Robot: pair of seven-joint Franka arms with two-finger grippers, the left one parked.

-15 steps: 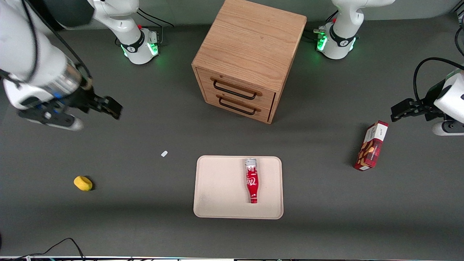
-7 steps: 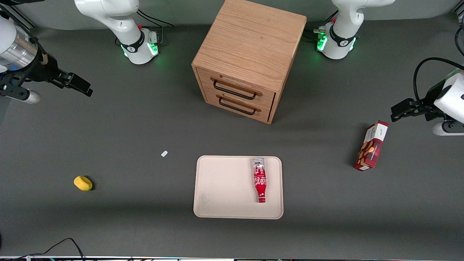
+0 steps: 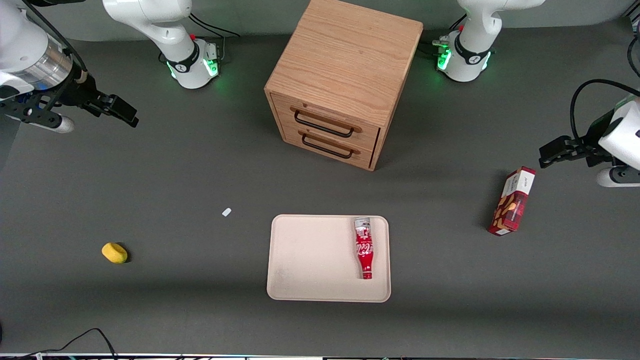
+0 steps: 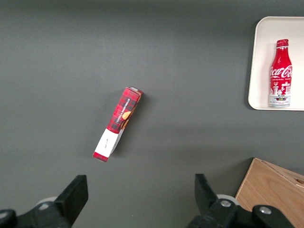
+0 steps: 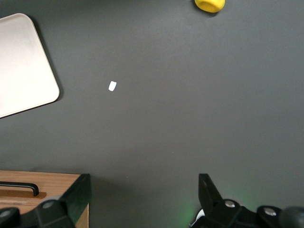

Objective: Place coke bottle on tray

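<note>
The coke bottle (image 3: 364,247), red with white script, lies on its side on the beige tray (image 3: 310,260), close to the rim toward the parked arm's end, cap pointing at the front camera. The left wrist view also holds the coke bottle (image 4: 280,73) on the tray (image 4: 259,61). My right gripper (image 3: 122,111) hangs high above the table toward the working arm's end, well away from the tray, open and holding nothing. In the right wrist view the gripper (image 5: 142,190) is spread wide over bare table, with a corner of the tray (image 5: 23,61) in sight.
A wooden two-drawer cabinet (image 3: 345,80) stands farther from the front camera than the tray. A red snack box (image 3: 512,202) stands toward the parked arm's end. A yellow lump (image 3: 114,253) and a small white scrap (image 3: 226,212) lie toward the working arm's end.
The bottle has rolled across the tray toward the parked arm's end. My gripper has drawn back a little toward the working arm's end and away from the front camera, staying about as high.
</note>
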